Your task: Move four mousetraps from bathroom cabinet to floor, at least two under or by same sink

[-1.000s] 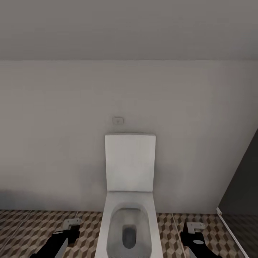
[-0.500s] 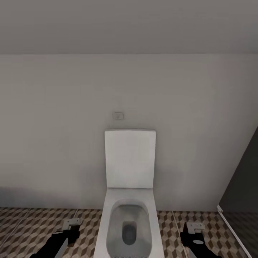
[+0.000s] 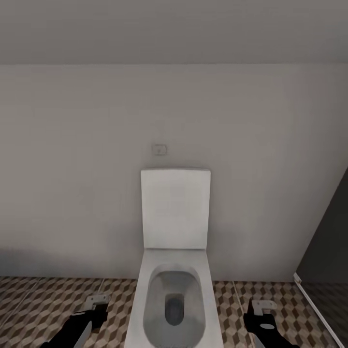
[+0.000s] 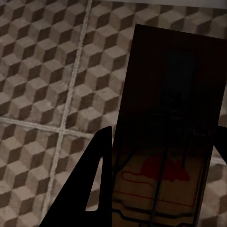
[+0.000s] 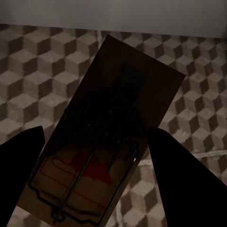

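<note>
Left gripper was clamped on a mousetrap — the board stood between its dark fingers, above the cube-pattern bathroom floor. Right gripper likewise held a second mousetrap between its fingers, tilted, over the same tiles. Each trap bore a red mouse mark; no readable writing.

Head view: white toilet straight ahead against the grey wall, with open floor on both sides — a dark glass partition bounded the right.

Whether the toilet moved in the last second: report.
No. The toilet sits unchanged under the wall plate; both rose together in view, so the camera moved.
</note>
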